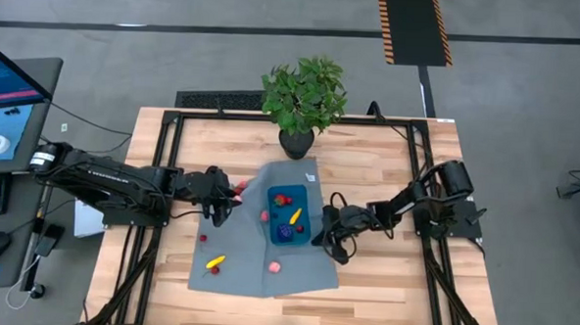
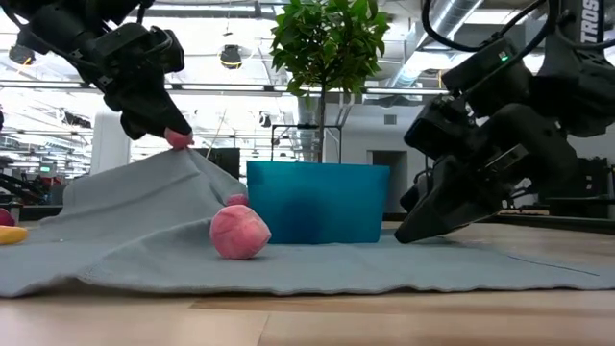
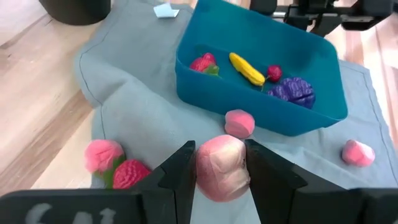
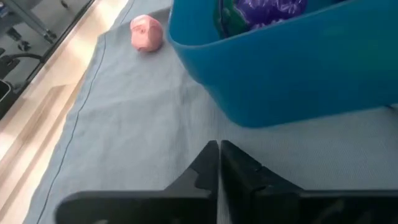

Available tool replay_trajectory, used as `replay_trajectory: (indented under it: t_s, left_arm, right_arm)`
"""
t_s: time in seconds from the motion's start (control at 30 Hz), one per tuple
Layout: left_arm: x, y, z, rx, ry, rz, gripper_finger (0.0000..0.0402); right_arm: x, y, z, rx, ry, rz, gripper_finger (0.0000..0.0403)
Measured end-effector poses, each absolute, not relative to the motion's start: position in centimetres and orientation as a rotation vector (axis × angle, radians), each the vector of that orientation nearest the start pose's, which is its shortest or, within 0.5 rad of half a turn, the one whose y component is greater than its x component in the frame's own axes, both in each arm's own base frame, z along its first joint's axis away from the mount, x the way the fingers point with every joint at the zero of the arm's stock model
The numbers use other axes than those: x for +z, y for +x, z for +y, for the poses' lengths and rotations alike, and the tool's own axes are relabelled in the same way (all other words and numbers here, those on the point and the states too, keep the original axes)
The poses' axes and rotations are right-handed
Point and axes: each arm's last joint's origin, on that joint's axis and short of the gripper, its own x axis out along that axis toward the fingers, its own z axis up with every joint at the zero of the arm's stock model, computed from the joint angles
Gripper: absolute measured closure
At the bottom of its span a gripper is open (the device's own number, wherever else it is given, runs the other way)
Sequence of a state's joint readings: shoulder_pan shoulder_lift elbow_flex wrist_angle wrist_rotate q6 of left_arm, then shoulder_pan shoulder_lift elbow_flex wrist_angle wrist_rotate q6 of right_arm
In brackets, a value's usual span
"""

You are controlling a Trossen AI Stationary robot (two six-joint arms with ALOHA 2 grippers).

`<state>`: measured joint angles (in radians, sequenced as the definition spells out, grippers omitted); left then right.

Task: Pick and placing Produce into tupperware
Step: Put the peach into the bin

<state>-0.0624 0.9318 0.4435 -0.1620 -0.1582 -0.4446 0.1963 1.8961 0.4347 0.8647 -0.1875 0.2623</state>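
The blue tupperware [image 1: 290, 214] stands on the grey cloth mat [image 1: 256, 264] and holds a strawberry [image 3: 202, 62], a banana [image 3: 245, 68], a small red piece [image 3: 273, 73] and a purple cluster [image 3: 292, 90]. My left gripper [image 1: 225, 194] hangs over the mat's left far part, shut on a pink piece of produce [image 3: 222, 168]. My right gripper [image 4: 217, 162] is shut and low over the mat, just right of the tupperware's wall [image 4: 298, 81]. Loose pink pieces [image 3: 239, 122] [image 3: 357, 152] lie on the mat. My left gripper pinches the pink piece by its two sides [image 3: 205, 171] between its two fingers, coming slanting down from the table's left. The piece is lifted, with the mat [image 2: 179, 139] pulled up in a peak under it. My right gripper's shut fingertips [image 2: 404, 235] are down at the mat's level; whether they touch it I cannot tell.
A potted plant [image 1: 303, 99] stands at the table's far edge behind the mat. A pink-and-green piece [image 3: 102, 154] and a red strawberry [image 3: 129, 174] lie below my left gripper. A yellow piece [image 1: 215, 263] and a small red one [image 1: 203, 238] lie near the mat's left edge.
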Motion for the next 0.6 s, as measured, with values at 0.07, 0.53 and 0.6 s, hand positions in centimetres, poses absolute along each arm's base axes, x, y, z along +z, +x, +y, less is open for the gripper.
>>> replay_trajectory:
  t_s: [0.07, 0.53, 0.6]
  left_arm:
    - [19.6, 18.2, -0.7, 0.226, -0.358, 0.618, 0.0285]
    - [22.6, 15.4, -0.6, 0.18, -0.405, 0.449, 0.0285]
    - [22.6, 15.1, -0.6, 0.182, -0.424, 0.456, 0.0285]
  right_arm:
    - [6.3, 26.4, 5.8, 0.294, 0.255, 0.656, 0.0382]
    - [6.3, 26.3, 5.8, 0.305, 0.297, 0.668, 0.0388]
    - [6.3, 26.3, 5.8, 0.307, 0.297, 0.668, 0.0392]
